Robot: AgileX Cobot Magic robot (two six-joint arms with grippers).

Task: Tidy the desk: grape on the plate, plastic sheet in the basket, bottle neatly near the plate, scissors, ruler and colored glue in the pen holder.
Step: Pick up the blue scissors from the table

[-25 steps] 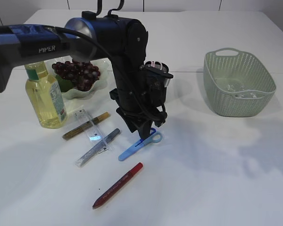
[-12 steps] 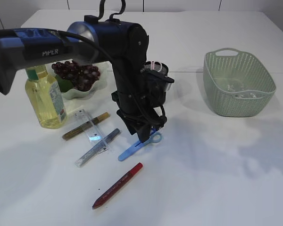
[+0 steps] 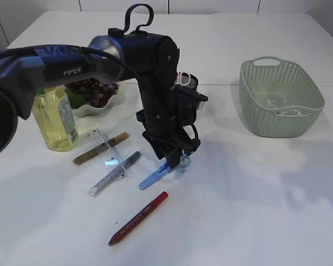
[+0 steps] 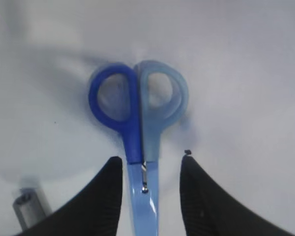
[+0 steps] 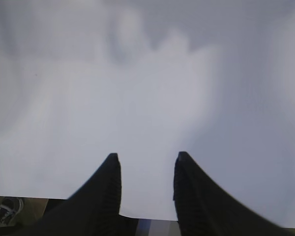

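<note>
White tabletop (image 3: pixel 255 194), white wall panels behind.

Exterior view:
- Left arm (image 3: pixel 150 66) reaches in from the left edge, wrist pointing down, left gripper (image 3: pixel 171 164) low over the blue scissors (image 3: pixel 162 172).
- Scissors lie flat mid-table, handle loops toward the right, blade end toward front-left.
- Red glue stick (image 3: pixel 139 218) lies in front of the scissors, apart from them.
- Grey glitter glue stick (image 3: pixel 115 173), gold glue stick (image 3: pixel 101 148) and clear ruler (image 3: pixel 106 149) lie left of the scissors; ruler crosses the gold stick.
- Bottle (image 3: pixel 54 115) of yellow liquid stands upright at the left, just in front of the plate (image 3: pixel 102 106).
- Grapes (image 3: pixel 94 90) sit on the plate, partly hidden by the arm.
- Pen holder (image 3: pixel 187 83) stands behind the gripper, mostly hidden.
- Green basket (image 3: pixel 280 97) at the right, well apart; something clear lies inside, likely the plastic sheet (image 3: pixel 277 105).

Left wrist view:
- Both fingertips (image 4: pixel 105 196) straddle the scissors neck just below the loops, a gap on each side. Jaws parted, not clamped on anything.
- Grey stick end shows at the bottom-left corner.

Right wrist view:
- Right gripper (image 5: pixel 145 162) over bare tabletop near the table edge. Jaws apart, nothing between them.
- Floor and a shoe (image 5: pixel 4 209) show at the bottom left.
</note>
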